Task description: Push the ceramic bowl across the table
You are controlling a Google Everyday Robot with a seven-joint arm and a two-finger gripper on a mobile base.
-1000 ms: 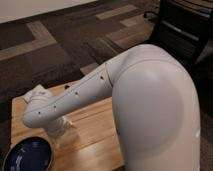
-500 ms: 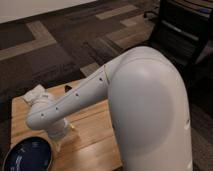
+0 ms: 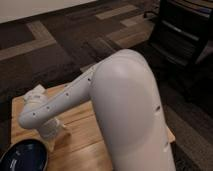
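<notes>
Wood surface, glazed bowl, plastic arm shell.
Surface is light planked wood, matt, visible grain lines. Ceramic bowl at lower left of the frame is dark blue, glossy glaze. Arm is white smooth plastic, satin sheen; tool at left center, same white plastic. Floor is rough carpet tile, grey and tan. Chair upper right, black matt.

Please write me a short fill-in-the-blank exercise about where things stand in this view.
1. The ceramic bowl is dark ____ in colour.
2. The bowl rests on a ____ table.
3. The gripper sits just to the ____ of the bowl in the camera view.
4. Beyond the table, at upper right, stands a black ____.

Missing words: blue; wooden; right; chair
</notes>
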